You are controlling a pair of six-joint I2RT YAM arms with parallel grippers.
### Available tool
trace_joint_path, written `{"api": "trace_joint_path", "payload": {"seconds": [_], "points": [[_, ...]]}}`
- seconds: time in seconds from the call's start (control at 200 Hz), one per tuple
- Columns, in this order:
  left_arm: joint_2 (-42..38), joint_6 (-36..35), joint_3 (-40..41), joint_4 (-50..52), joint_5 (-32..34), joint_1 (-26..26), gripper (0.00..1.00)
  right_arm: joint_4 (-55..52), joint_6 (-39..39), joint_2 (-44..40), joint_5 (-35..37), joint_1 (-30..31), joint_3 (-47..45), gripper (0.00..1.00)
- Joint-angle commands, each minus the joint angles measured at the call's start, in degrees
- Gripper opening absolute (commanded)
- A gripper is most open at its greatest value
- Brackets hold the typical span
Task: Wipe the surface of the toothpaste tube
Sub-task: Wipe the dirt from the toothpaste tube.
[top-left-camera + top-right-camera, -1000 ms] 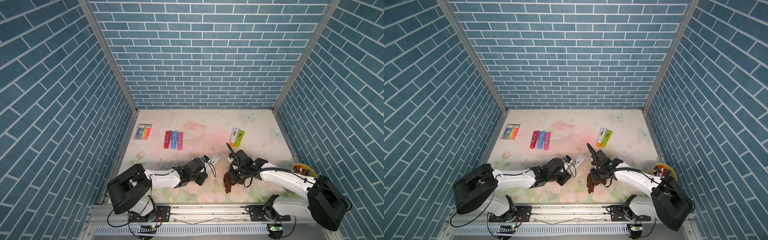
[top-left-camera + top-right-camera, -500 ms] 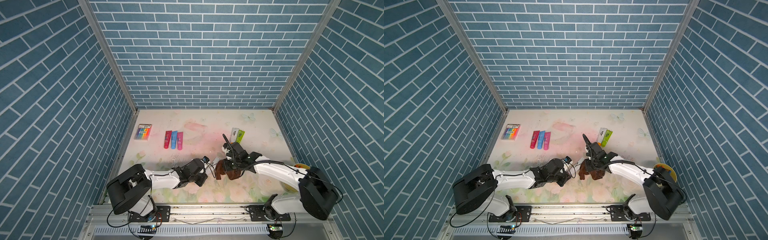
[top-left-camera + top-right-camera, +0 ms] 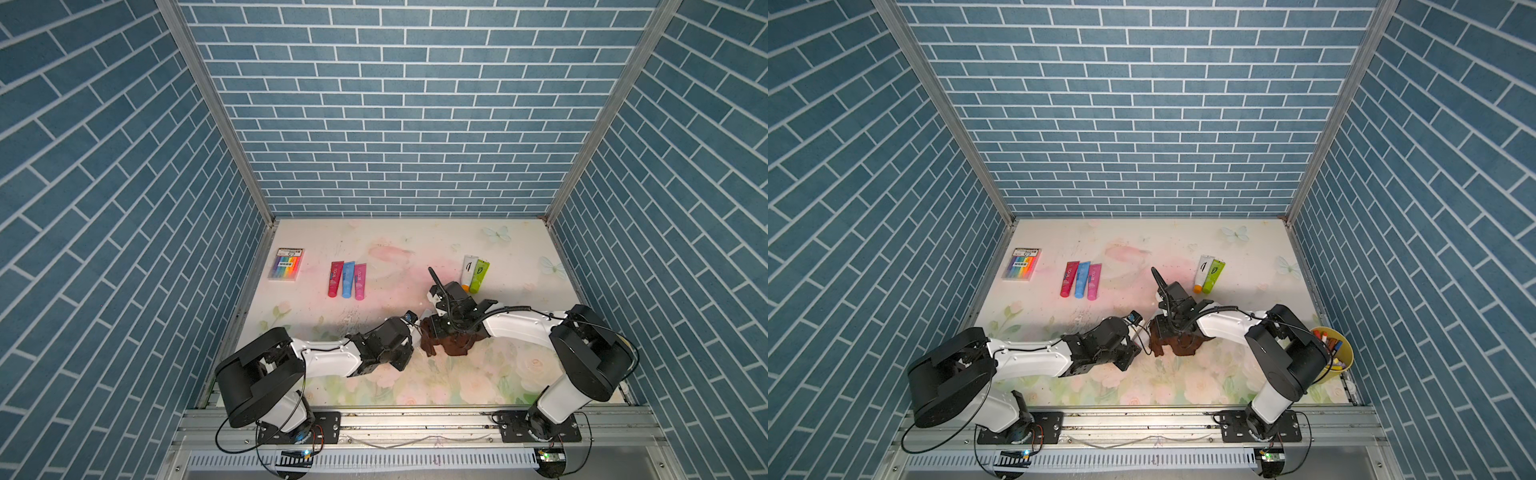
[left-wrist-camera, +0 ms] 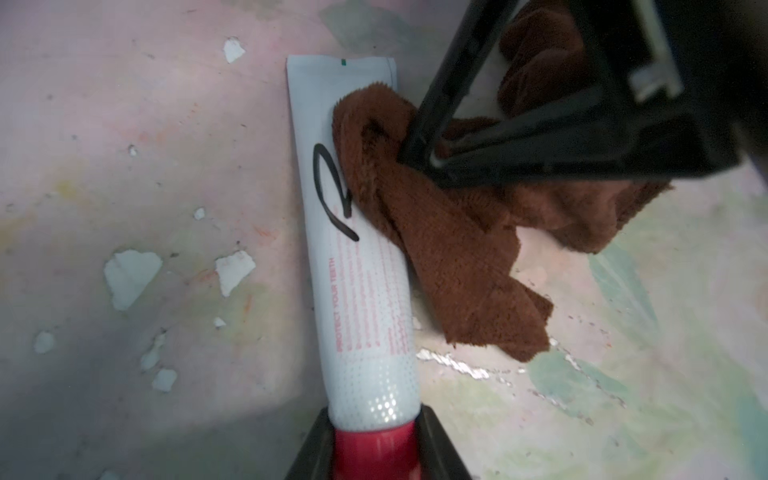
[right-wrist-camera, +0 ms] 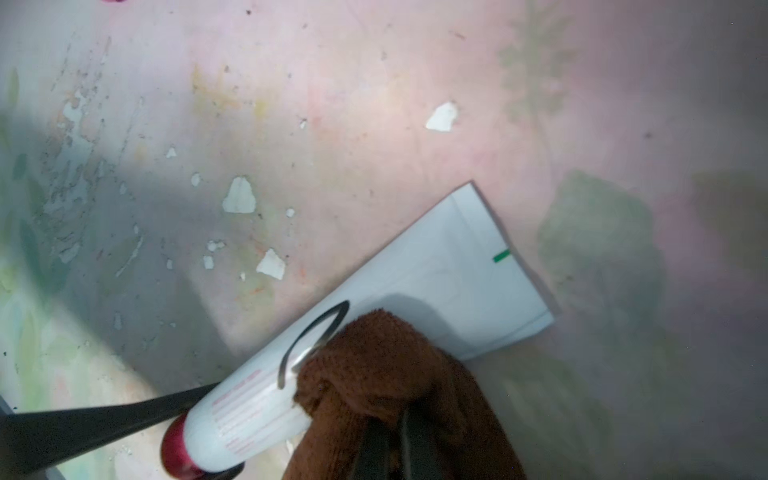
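A white toothpaste tube [image 4: 365, 291] with a red cap [image 4: 374, 453] lies flat on the floral mat, a black marker scribble [image 4: 328, 187] on it. My left gripper [image 4: 374, 419] is shut on the cap end. My right gripper [image 5: 399, 415] is shut on a brown cloth [image 5: 374, 365], which rests on the tube [image 5: 436, 270] beside the scribble and covers part of it. In both top views the two grippers meet at mid-table, the cloth [image 3: 453, 345] hanging under the right gripper [image 3: 440, 332] next to the left gripper [image 3: 413, 332]; the tube is mostly hidden there.
Three tubes, red, blue and pink [image 3: 346, 279], lie at the back left beside a marker pack [image 3: 286, 264]. A white and a green tube [image 3: 473, 272] lie just behind the right gripper. A yellow cup of markers [image 3: 1333, 353] stands at the right edge.
The right gripper has carried the brown cloth leftward, from beside the tube onto it. The left gripper has stayed in place.
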State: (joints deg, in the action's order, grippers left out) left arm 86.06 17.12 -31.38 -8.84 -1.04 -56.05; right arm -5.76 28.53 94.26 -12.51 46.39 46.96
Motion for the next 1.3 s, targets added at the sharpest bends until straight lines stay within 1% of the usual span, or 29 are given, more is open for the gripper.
{"api": "trace_joint_path", "payload": {"seconds": [0.0,0.045,0.095,0.145,0.195,0.27,0.345,0.4,0.445,0.52,0.575,0.65,0.735,0.825,0.9,0.955,1.085,1.17,1.295], "points": [[1.63,-2.31,-0.88,-0.73,-5.24,-1.53,0.05,11.68,3.15,4.22,-12.19,6.2,-2.42,0.0],[1.75,-2.41,-0.89,-0.74,-5.37,-1.63,0.05,14.18,4.4,4.4,-13.83,7.33,-3.39,0.0],[1.9,-2.53,-0.97,-0.82,-5.62,-1.67,0.04,16.06,5.28,3.75,-13.67,8.23,-4.54,0.0],[2.14,-2.62,-1.15,-0.83,-5.88,-1.76,0.04,16.82,5.73,2.73,-12.25,8.36,-5.52,0.0],[2.3,-2.62,-1.24,-0.71,-5.78,-1.78,0.03,14.54,5.31,1.61,-8.4,7.87,-5.5,0.0],[2.28,-2.53,-1.37,-0.52,-5.12,-2.33,0.01,10.2,4.49,0.45,-4.03,5.07,-4.65,0.0],[1.93,-2.4,-1.43,0.02,-3.63,-3.28,0.0,6.09,3.31,-0.7,-0.94,-0.07,-4.25,0.0],[1.74,-2.14,-1.81,1.5,-1.22,-4.3,0.0,2.27,1.38,-1.81,2.5,-3.44,-3.6,0.0],[1.63,-1.65,-2.27,3.36,2.47,-5.72,0.0,-1.74,-0.76,-2.7,7.82,-4.99,-2.7,0.0],[1.62,-0.36,-2.11,5.27,9.15,-8.6,0.0,-8.43,-3.3,-3.81,16.74,-5.95,-0.73,0.0],[1.59,1.0,-1.78,5.93,12.79,-10.52,0.0,-10.97,-3.7,-4.68,19.92,-6.16,-0.35,0.0],[1.51,2.65,-2.23,7.36,17.87,-12.87,0.0,-9.77,-3.49,-6.06,17.52,-6.16,-1.45,0.0],[1.91,3.28,-2.63,8.05,20.58,-14.41,0.0,-7.13,-4.24,-6.86,11.95,-5.56,-2.22,0.0],[3.02,3.11,-3.28,8.52,21.65,-15.33,0.0,-5.11,-4.89,-8.14,7.84,-3.04,-1.9,0.0],[4.11,2.84,-4.08,8.82,22.25,-15.79,0.0,-2.82,-4.39,-8.87,1.54,-0.7,-1.39,0.0],[4.94,2.67,-4.63,9.06,22.6,-16.06,0.0,-1.64,-3.9,-8.58,-1.9,1.0,-0.84,0.0],[5.74,2.62,-5.26,9.35,23.72,-16.91,0.0,1.75,-2.42,-6.36,-7.61,3.95,-0.92,0.0],[5.78,2.64,-5.3,9.52,24.67,-17.6,0.0,3.47,-1.5,-4.28,-8.06,4.49,-1.73,0.0],[5.41,2.91,-5.23,9.69,26.41,-18.8,0.0,1.04,-1.22,-0.63,-2.74,3.62,-1.83,0.0]]}}
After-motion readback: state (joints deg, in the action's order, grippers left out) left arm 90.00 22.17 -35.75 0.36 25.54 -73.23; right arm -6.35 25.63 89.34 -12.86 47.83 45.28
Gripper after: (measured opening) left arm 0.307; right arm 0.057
